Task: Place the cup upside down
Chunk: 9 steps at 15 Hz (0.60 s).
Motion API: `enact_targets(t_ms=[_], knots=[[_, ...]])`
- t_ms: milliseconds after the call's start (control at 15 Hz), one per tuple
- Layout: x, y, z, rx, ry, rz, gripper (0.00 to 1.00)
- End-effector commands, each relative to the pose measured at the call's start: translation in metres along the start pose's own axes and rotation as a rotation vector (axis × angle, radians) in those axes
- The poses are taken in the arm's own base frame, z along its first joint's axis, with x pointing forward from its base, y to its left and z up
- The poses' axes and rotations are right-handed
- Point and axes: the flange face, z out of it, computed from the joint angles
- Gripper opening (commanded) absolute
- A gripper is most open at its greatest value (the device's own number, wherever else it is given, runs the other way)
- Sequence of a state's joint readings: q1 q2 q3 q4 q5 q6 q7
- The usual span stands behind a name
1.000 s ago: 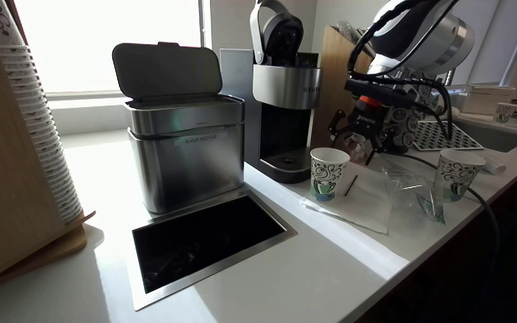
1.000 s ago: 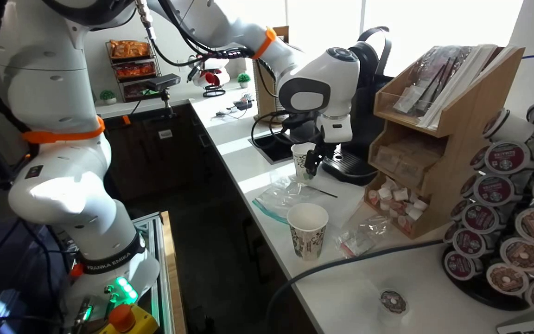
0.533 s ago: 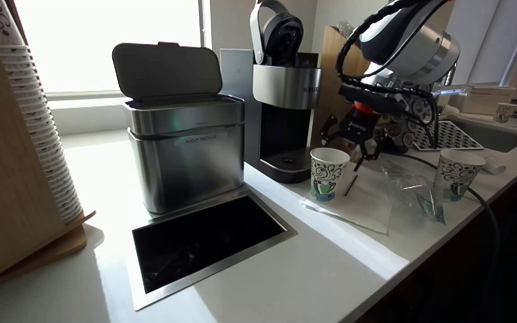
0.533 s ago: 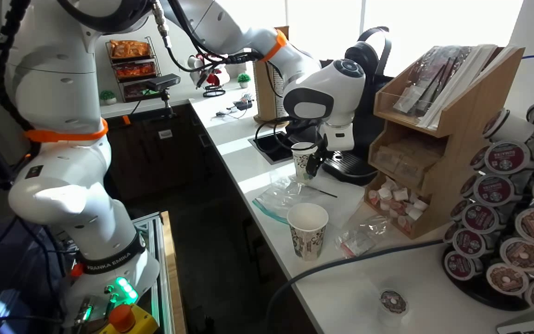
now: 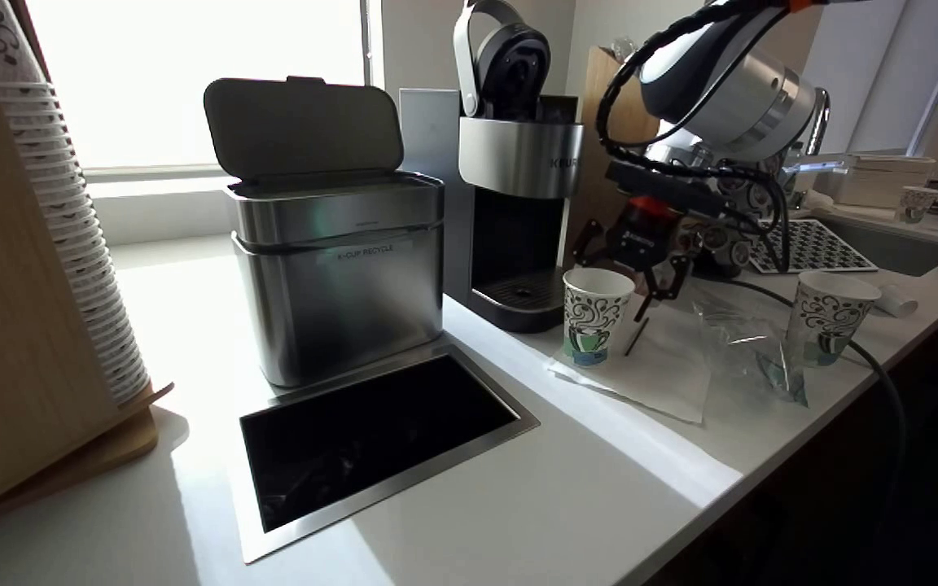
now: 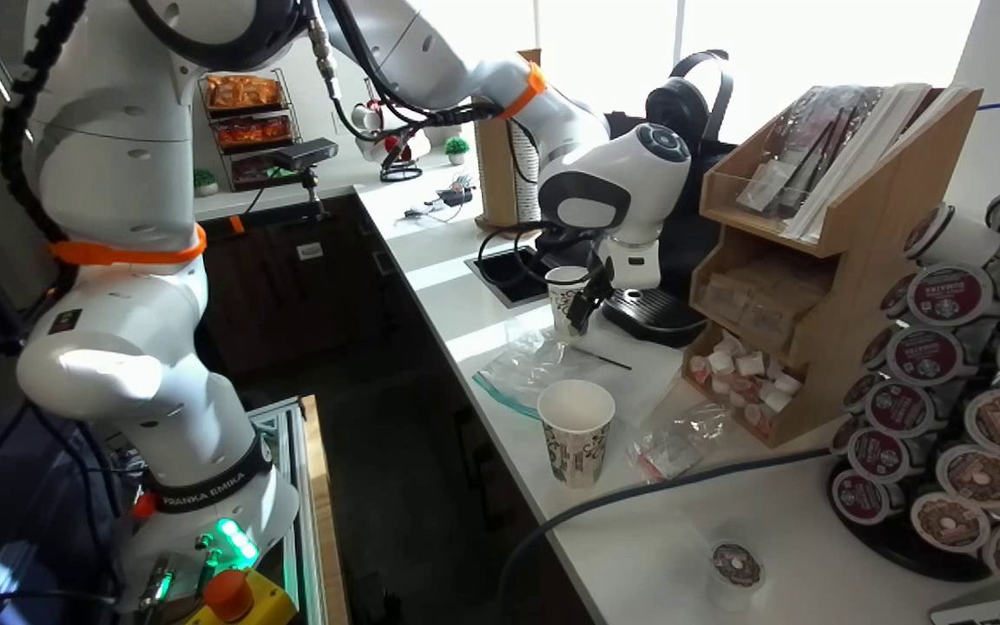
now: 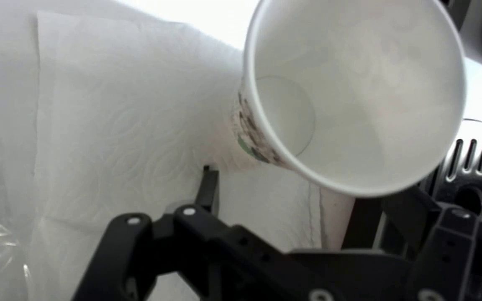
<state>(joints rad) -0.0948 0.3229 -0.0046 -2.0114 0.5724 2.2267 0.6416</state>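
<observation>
The cup, white paper with a green print, stands upright with its mouth up on a white paper towel. It also shows in an exterior view, partly behind a gripper finger. In the wrist view the cup is large at the upper right, and I look into it; it looks empty. My gripper is open with its fingers wide apart. In an exterior view the gripper is just behind the cup at rim height. The right finger's tip in the wrist view is partly hidden by the rim.
A near-identical second cup stands near the counter's front edge beside a clear plastic bag. A dark stirrer lies by the cup. The coffee machine, a steel recycle bin and a wooden organizer stand around. A cable crosses the counter.
My gripper has moved lower and closer to the cup, leftward in an exterior view, and has tilted a little. Its fingers stay open. The cups have not moved.
</observation>
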Motion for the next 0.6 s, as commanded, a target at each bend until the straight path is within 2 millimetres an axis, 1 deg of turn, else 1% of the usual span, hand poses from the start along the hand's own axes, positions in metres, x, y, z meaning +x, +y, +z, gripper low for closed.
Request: enact_targets(t_ms=[0, 533], knots=[[0.004, -0.007, 0.007, -0.006, -0.062, -0.001, 1.0], [0.012, -0.012, 0.02, -0.007, -0.136, 0.036, 1.0]])
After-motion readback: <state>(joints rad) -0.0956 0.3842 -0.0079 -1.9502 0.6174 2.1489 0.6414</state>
